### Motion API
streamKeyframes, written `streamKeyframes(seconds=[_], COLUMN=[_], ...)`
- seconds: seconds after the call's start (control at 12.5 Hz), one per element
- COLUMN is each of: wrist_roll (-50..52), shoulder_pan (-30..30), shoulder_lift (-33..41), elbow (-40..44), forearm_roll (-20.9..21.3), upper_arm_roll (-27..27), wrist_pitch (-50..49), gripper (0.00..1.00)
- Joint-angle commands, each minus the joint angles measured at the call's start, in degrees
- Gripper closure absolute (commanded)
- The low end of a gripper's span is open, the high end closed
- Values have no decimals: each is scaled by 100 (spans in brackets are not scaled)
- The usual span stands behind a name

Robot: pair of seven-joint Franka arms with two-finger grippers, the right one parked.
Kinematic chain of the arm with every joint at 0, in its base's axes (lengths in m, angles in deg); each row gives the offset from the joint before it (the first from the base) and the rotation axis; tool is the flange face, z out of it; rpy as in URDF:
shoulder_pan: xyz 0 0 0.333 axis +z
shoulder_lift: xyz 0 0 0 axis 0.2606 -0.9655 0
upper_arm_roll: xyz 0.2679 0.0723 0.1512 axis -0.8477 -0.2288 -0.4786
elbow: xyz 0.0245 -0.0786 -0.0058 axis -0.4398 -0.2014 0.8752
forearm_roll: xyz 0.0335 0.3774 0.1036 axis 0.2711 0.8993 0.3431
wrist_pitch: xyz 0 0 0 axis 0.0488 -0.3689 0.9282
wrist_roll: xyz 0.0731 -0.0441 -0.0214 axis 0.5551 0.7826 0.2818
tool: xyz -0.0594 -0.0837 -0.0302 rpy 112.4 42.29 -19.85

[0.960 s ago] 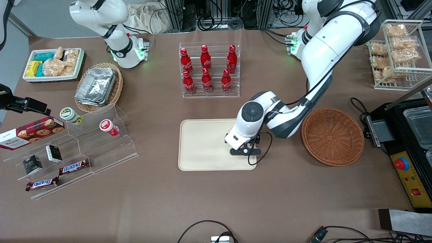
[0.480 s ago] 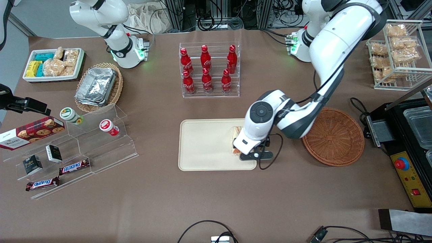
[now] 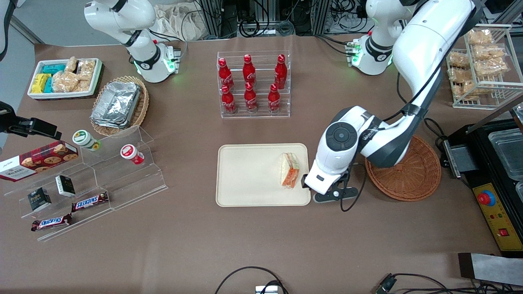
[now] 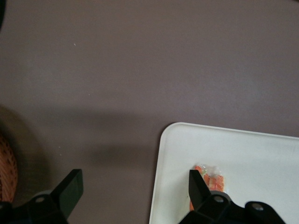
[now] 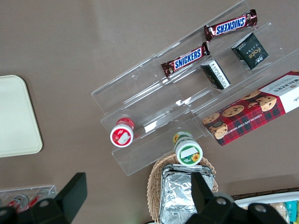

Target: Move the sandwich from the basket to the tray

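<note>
The sandwich [image 3: 289, 170], a clear-wrapped wedge with orange and green filling, lies on the cream tray [image 3: 249, 175] near the tray's end that faces the basket. My left gripper [image 3: 321, 184] hovers over the table just off that tray edge, between tray and round reddish-brown basket [image 3: 412, 175]. In the left wrist view the gripper [image 4: 134, 191] is open with nothing between its fingers. One black fingertip [image 4: 198, 184] only appears beside the sandwich [image 4: 210, 173] in that view, being well above the tray's height. The basket holds nothing that I can see.
A clear rack of red bottles [image 3: 253, 85] stands farther from the front camera than the tray. A wire rack of bagged snacks [image 3: 482, 65] and a black machine [image 3: 494, 171] sit at the working arm's end. An acrylic stand [image 3: 94, 175] with snacks is toward the parked arm's end.
The arm has drawn away from over the tray toward the basket, uncovering the sandwich, which stays lying on the tray.
</note>
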State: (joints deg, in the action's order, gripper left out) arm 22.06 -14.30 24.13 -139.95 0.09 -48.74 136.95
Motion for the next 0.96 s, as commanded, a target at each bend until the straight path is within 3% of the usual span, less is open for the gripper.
streamKeyframes(seconds=[0.0,0.88], wrist_roll=[-16,-261], shoulder_pan=[147,815], shoulder_lift=[212,783], elbow=[-38,-82], forearm_roll=[-91,-345], upper_arm_roll=[5,-12], wrist_pitch=[-134,-889], gripper=[0,0])
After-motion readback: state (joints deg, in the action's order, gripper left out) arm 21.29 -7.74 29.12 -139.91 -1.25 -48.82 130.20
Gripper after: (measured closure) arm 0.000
